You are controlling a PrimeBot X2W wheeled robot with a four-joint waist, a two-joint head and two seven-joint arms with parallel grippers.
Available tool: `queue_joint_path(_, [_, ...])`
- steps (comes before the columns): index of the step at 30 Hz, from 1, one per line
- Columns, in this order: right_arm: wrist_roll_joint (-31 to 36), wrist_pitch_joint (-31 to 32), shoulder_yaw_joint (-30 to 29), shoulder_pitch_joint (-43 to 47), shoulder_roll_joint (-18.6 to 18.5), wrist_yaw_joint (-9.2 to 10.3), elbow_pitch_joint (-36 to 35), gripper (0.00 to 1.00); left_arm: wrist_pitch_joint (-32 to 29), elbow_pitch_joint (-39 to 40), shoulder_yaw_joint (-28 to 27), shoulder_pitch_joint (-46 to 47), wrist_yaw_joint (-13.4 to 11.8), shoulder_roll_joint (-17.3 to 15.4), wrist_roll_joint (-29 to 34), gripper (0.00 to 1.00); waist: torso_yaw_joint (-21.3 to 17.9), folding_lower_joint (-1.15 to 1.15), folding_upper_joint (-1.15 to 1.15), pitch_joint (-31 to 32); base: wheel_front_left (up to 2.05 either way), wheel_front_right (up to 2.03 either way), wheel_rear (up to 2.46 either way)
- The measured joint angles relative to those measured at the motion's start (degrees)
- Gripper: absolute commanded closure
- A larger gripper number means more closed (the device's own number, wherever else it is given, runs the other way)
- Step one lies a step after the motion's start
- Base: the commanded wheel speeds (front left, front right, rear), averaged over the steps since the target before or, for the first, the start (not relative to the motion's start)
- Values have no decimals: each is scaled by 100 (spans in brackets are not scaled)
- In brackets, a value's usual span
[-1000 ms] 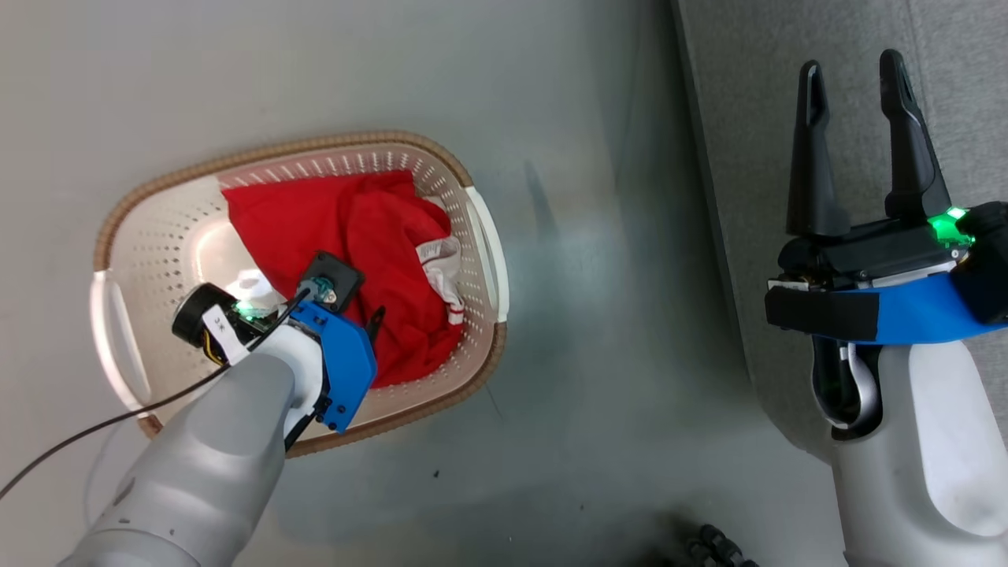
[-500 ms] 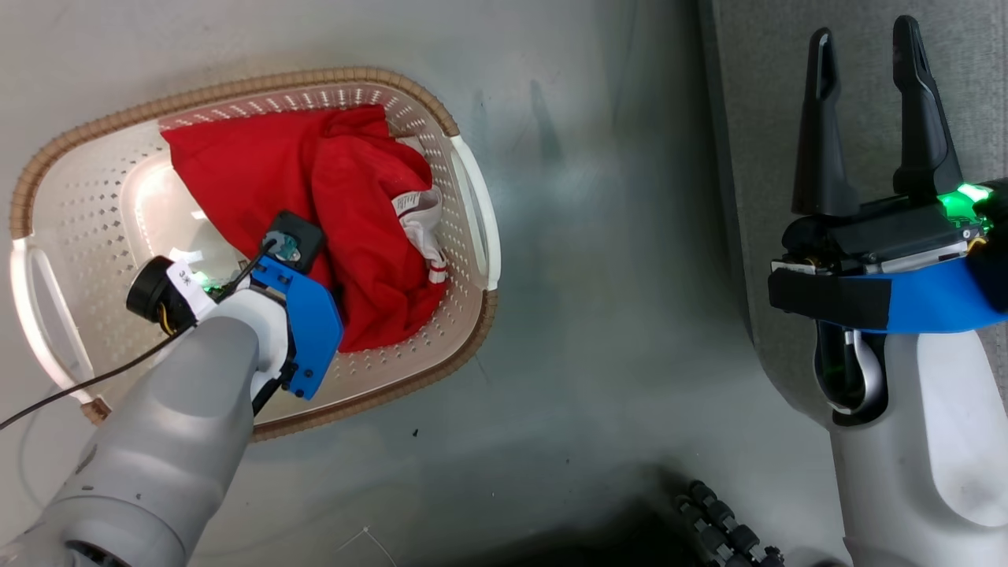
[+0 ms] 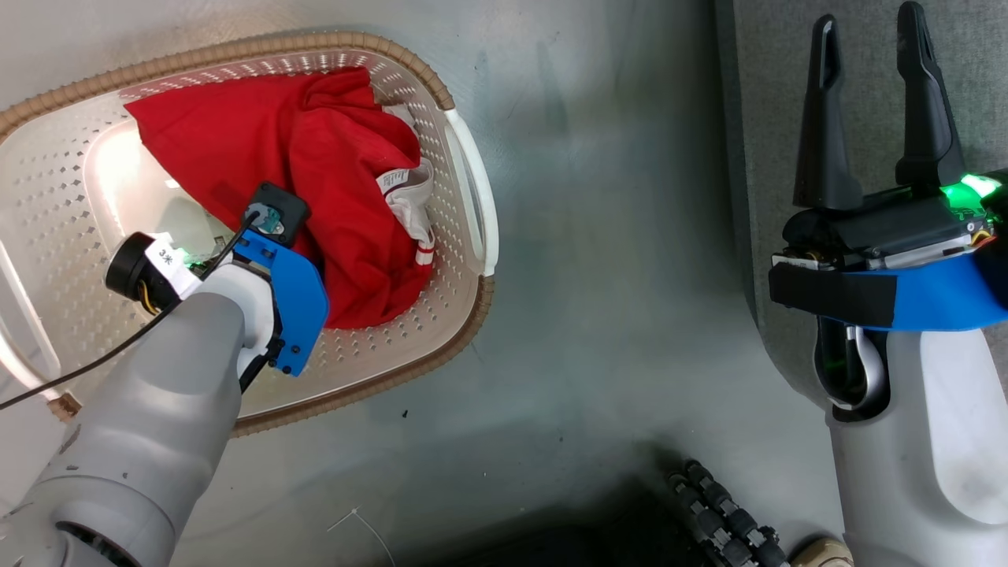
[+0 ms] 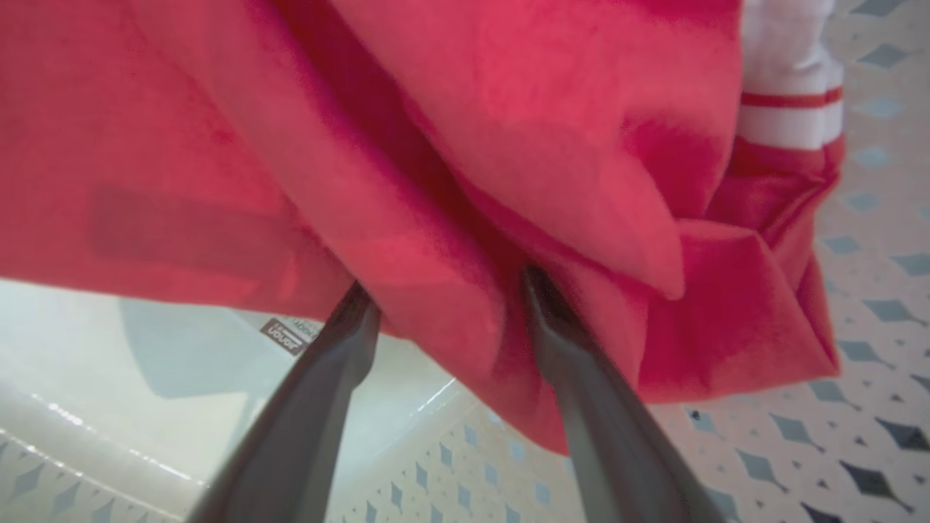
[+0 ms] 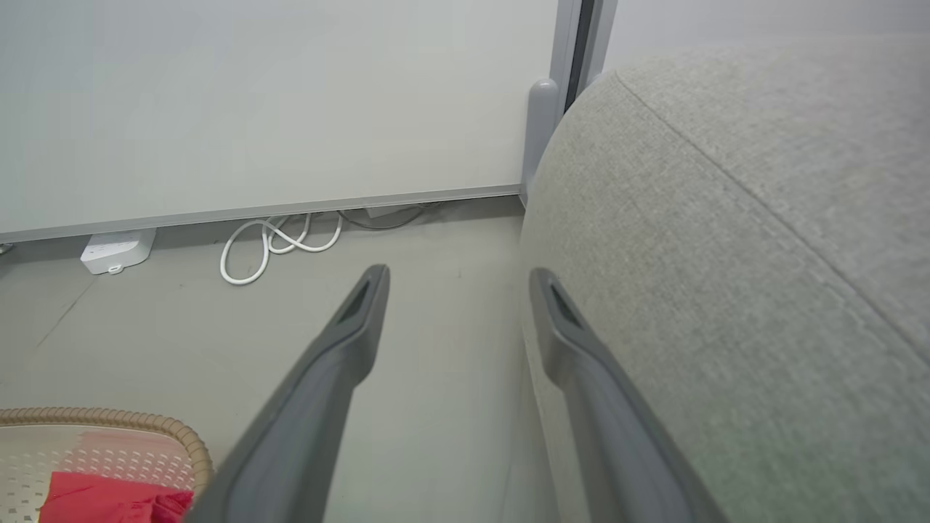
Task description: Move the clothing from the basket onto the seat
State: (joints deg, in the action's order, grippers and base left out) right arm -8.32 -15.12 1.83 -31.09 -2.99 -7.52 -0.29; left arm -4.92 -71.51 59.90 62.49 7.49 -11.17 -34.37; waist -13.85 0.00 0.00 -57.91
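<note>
the left tool (image 4: 443, 287) reaches down into the cream basket (image 3: 465, 307). its two dark fingers are apart, their tips pressed into the red clothing (image 3: 315, 157), with a fold bulging between them but not pinched. the clothing lies bunched just ahead of this tool, its long axis slanting from the basket's far rim toward the near side. a white, red-striped cuff (image 4: 788, 123) points off to the tool's right. the right tool (image 3: 866, 24) hangs with fingers apart, tips pointing over the edge of the grey seat (image 3: 976, 79), which lies ahead and to its right. grey floor (image 3: 614, 315) separates basket and seat.
</note>
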Motion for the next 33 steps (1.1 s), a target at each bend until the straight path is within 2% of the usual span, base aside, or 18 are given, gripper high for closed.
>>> queue_joint_path(1, [-3,0,0,0,0,0,-1,0,-14,-3,16,0,0,5,-38,51,2,0,0,-8,0,0,0])
queue_joint_path(2, [-4,0,-1,1,0,0,-2,0,-32,-9,40,0,0,13,-47,82,7,0,0,-14,0,0,0])
queue_joint_path(3, [-4,0,-2,1,0,0,-4,0,-32,-12,70,1,0,18,-47,100,12,0,0,-17,0,0,0])
queue_joint_path(14, [10,0,4,-12,1,0,12,0,69,114,339,-7,0,100,-297,100,66,0,0,104,0,0,0])
queue_joint_path(33, [176,0,-55,50,4,0,225,0,1174,479,766,-161,0,464,-744,100,469,0,0,1017,0,0,0])
